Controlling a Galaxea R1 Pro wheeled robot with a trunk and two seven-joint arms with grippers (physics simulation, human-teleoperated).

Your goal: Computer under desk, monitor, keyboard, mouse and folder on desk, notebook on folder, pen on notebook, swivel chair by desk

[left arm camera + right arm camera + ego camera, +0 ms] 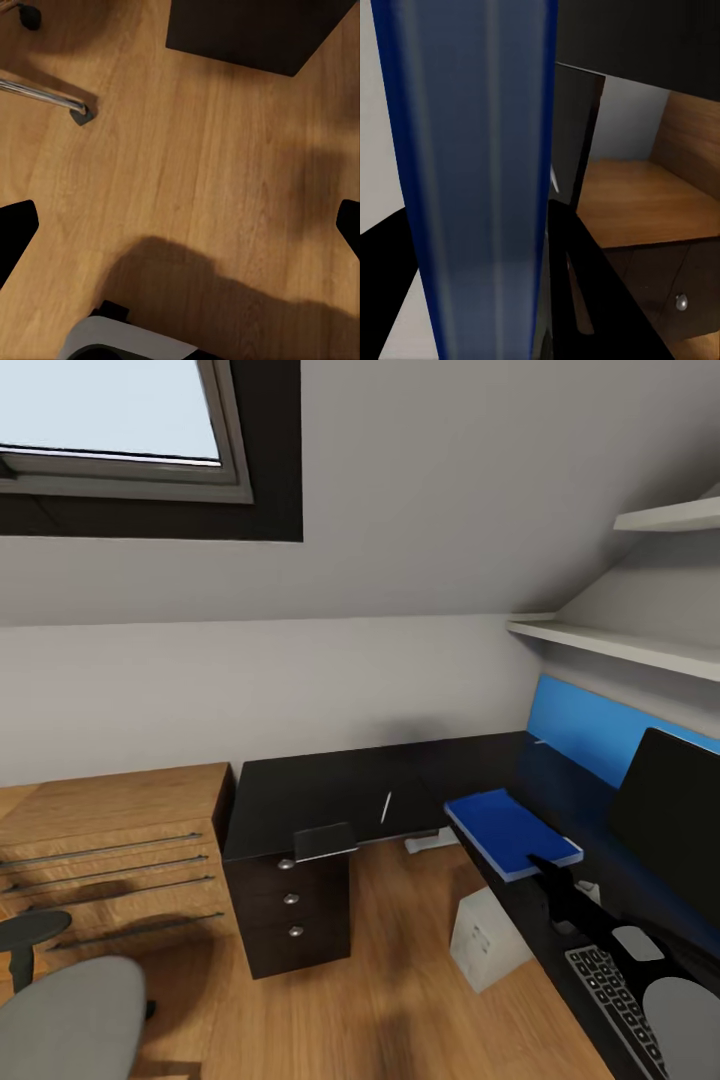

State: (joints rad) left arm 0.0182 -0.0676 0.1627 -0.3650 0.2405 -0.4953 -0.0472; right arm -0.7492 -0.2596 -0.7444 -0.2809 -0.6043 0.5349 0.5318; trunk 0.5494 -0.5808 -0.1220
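Workspace inventory, bedroom corner.

1. Right gripper (537, 859): we are logging it as clamped on the near edge of the folder (510, 832). In the right wrist view the blue folder (472, 180) is standing edge-on between the gripper's (484, 300) dark fingers (585, 285).
2. Folder: it is sitting over the right wing of the black tabletop (300, 790). We cannot tell whether it is resting on the top or hanging just above it.
3. Monitor (668, 830): we are seeing it upright on the tabletop, just beyond the right gripper's outer side, in front of the blue back panel (580, 735).
4. Keyboard (608, 988): it is lying flat on the tabletop behind the right gripper, alongside the arm.
5. Computer (485, 942): it is standing on the floor below the right gripper, under the tabletop's edge.
6. Pen (386, 807): it is lying on the tabletop, well off to the right gripper's inner side.
7. Notebook (325, 842): it is lying farther that way than the pen, on the corner over the black drawer unit (290, 920).
8. Left gripper (180, 229): we are noting its fingers (15, 232) spread wide and holding nothing, pointing down at the wooden floor (210, 165).
9. Swivel chair (60, 1015): one chrome leg (45, 94) is showing ahead of the left gripper, near the drawer unit (247, 30).
10. Wooden chest of drawers: it is standing beside the drawer unit.
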